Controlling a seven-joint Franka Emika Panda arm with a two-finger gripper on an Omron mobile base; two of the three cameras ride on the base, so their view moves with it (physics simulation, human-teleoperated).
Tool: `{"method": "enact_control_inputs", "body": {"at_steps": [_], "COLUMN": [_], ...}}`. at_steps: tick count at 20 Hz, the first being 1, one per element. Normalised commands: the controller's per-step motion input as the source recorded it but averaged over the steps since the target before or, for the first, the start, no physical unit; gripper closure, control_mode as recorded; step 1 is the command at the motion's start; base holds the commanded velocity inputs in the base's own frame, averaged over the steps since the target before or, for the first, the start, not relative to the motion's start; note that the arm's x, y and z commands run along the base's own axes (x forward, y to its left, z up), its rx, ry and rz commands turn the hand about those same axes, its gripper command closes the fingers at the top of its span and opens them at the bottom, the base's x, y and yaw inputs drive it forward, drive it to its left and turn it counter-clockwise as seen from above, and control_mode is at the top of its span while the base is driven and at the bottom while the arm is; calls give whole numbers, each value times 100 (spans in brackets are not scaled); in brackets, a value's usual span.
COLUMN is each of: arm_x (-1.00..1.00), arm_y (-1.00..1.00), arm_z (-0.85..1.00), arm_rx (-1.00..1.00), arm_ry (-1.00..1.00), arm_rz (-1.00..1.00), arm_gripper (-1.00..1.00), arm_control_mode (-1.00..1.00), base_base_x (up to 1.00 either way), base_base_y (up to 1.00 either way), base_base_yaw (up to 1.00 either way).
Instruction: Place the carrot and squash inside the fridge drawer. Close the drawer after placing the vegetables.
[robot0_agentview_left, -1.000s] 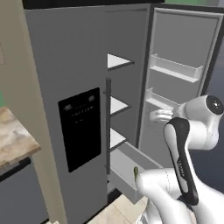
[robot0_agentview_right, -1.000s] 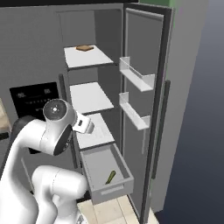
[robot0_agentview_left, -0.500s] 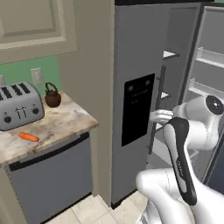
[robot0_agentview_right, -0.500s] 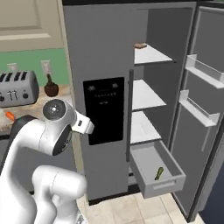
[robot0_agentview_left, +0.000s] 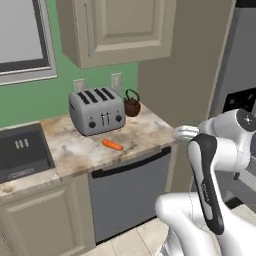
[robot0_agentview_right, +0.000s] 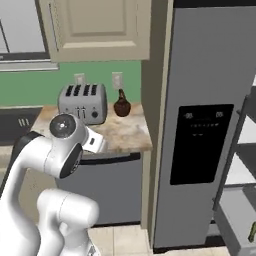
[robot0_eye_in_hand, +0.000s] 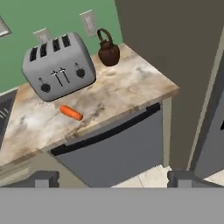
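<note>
Orange against marbled stone, the carrot (robot0_eye_in_hand: 71, 112) lies on the worktop (robot0_eye_in_hand: 131, 87) just in front of the toaster (robot0_eye_in_hand: 59, 65); my end effector (robot0_eye_in_hand: 113, 178) is wide open and empty; I should descend over its middle, jaws across its width; it's short, tapered, smooth.

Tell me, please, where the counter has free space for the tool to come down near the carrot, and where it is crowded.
The counter is bare right of the carrot, up to its right edge and in front of the kettle. A narrower bare strip lies between carrot and front edge. Behind the carrot it is crowded: the toaster stands close, so approaching from there looks tight.
</note>
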Motion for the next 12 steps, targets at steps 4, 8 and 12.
{"method": "enact_control_inputs", "body": {"at_steps": [4,8,12], "arm_x": [0,0,0], "arm_y": [0,0,0], "arm_z": [0,0,0], "arm_rx": [0,0,0], "arm_ry": [0,0,0], "arm_rz": [0,0,0], "arm_gripper": [-100,-100,-100], "arm_control_mode": [100,100,100], "base_base_x": [62,57,48], "base_base_y": [8,0,6], "base_base_yaw": [37,38,34]}}
